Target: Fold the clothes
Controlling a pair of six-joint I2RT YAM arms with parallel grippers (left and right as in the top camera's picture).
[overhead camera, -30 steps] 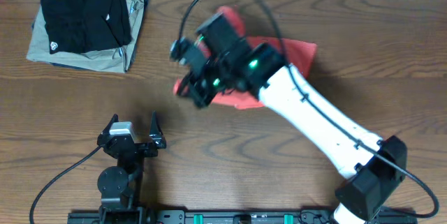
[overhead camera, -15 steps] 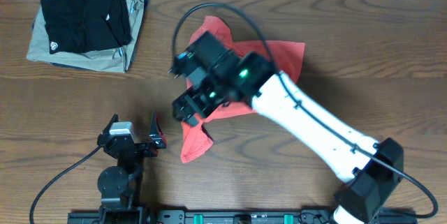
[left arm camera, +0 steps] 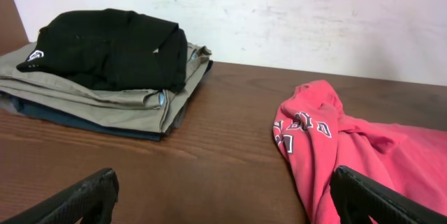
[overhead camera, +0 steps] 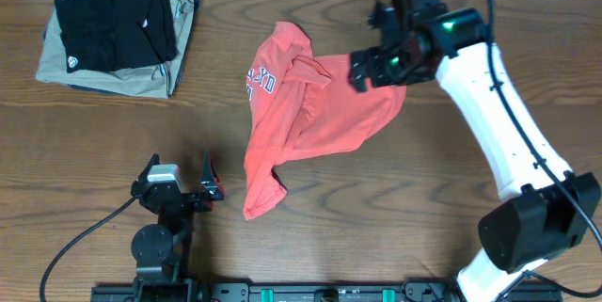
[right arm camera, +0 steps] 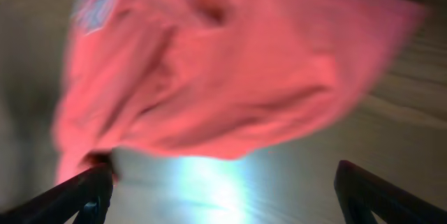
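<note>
The clothes, a red-orange T-shirt (overhead camera: 315,104), lie crumpled in the middle of the table, with white and navy lettering (overhead camera: 259,76) on the left fold and a tail reaching toward the front. My right gripper (overhead camera: 362,69) hovers over the shirt's right back corner. In the blurred right wrist view it (right arm camera: 223,196) is open, with nothing between its fingers and the shirt (right arm camera: 223,63) beyond them. My left gripper (overhead camera: 179,178) stands open near the front edge, left of the shirt's tail. Its wrist view shows the shirt (left arm camera: 363,154) at the right, past the open gripper (left arm camera: 223,199).
A stack of folded garments, black (overhead camera: 113,24) on top of tan (overhead camera: 174,67), sits at the back left corner; the left wrist view shows the black one (left arm camera: 112,46) too. A pale wall (left arm camera: 293,15) rises behind the table's far edge.
My right gripper has opened and let go of the shirt, then swung from the shirt's left side to its right back corner. The shirt dropped and spread out, a tail toward the front.
</note>
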